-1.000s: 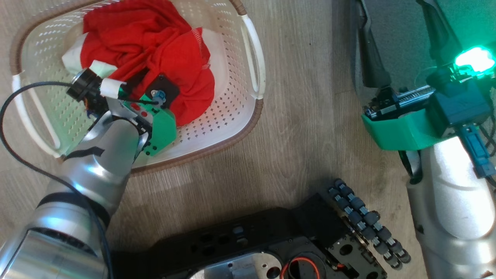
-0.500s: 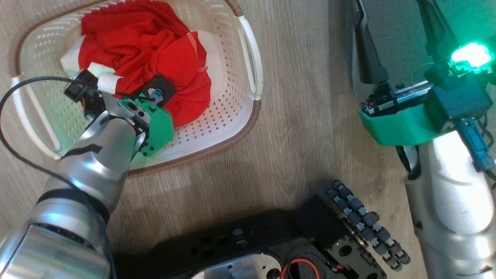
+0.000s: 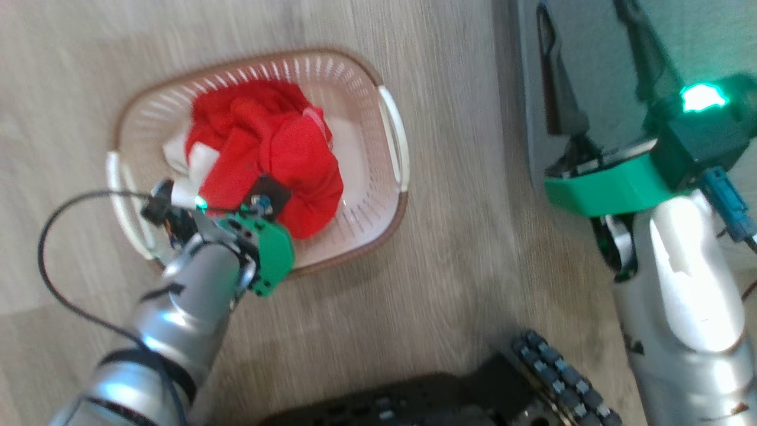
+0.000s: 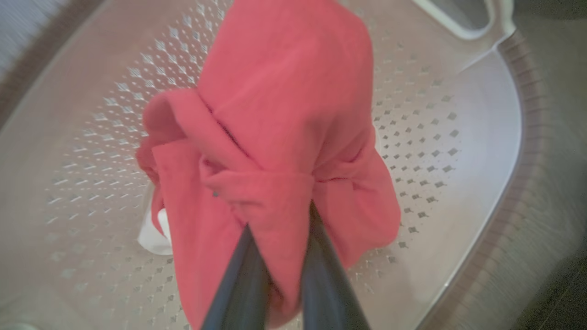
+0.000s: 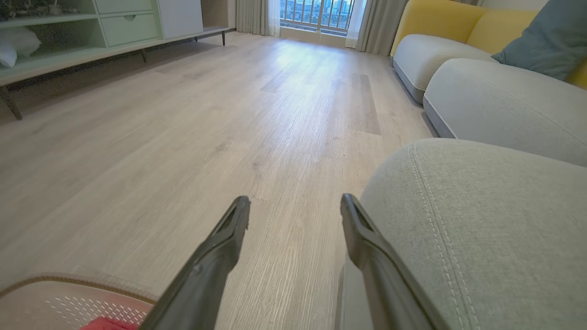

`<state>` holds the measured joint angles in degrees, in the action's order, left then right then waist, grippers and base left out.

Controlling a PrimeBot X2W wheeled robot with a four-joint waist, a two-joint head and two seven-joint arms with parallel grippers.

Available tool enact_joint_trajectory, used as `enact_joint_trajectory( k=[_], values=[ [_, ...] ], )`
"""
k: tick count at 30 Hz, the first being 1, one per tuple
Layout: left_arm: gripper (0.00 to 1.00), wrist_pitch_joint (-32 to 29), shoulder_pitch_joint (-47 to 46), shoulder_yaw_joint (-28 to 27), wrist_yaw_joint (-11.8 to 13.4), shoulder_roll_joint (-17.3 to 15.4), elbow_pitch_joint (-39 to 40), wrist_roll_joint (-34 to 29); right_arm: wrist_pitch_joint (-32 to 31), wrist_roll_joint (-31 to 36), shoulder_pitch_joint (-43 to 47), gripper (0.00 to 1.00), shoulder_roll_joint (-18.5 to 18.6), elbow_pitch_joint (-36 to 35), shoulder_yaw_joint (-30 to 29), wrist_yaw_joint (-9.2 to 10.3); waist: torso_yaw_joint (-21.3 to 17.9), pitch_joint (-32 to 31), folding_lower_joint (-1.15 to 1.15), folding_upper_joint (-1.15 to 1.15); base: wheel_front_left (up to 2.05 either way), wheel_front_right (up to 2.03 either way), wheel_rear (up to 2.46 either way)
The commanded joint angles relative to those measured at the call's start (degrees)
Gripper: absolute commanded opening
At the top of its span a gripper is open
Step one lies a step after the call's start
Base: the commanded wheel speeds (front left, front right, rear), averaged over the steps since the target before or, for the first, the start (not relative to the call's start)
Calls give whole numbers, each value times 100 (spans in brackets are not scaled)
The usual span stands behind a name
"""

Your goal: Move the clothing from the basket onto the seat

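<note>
Two long dark fingers of the left gripper are drawn close together with a fold of the red clothing pinched between them, their tips buried in the cloth. From that pinch the fabric bunches and drapes down in loose folds, and a bit of white trim peeks out at one side. The bundle sits within the walls of the basket, whose perforated cream floor shows all around it. From the head camera the red heap fills the middle of the basket, with the silver left forearm reaching in over the near brown rim. The basket stands on a pale wood floor.

Off to the robot's right, the right gripper hangs with its fingers spread wide apart and nothing between them. It is up over the rounded edge of the grey seat, one finger just beside the cushion's stitched seam. More grey cushions with yellow backs run on beyond it.
</note>
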<state>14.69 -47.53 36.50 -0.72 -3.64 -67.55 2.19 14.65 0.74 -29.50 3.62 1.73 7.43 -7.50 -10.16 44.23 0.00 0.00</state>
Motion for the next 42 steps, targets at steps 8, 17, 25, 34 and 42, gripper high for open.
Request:
enact_joint_trajectory(
  k=[8, 17, 25, 34, 42],
  values=[
    [0, 30, 735, -295, 20, 46, 696, 378, 35, -663, 652, 100, -74, 366, -17, 1, 550, -1447, 0, 0, 0, 0, 0],
    [0, 30, 1403, -578, -46, 66, 1483, 694, 35, -1138, 1163, 100, -72, 851, -129, 1, 860, -2502, 0, 0, 0, 0, 0],
    [0, 30, 2161, -1013, -29, 22, 2470, 727, 35, -1435, 1608, 100, -13, 1086, -145, 1, 1017, -3337, 0, 0, 0, 0, 0],
    [0, 30, 2845, -1575, -24, 17, 3654, 669, 35, -1563, 2078, 100, 71, 1151, -180, 1, 1231, -3895, 0, 0, 0, 0, 0],
    [0, 30, 3436, -1876, -42, 55, 4944, 567, 35, -1434, 2324, 100, 199, 1136, -53, 1, 1350, -4192, 0, 0, 0, 0, 0]
  ],
)
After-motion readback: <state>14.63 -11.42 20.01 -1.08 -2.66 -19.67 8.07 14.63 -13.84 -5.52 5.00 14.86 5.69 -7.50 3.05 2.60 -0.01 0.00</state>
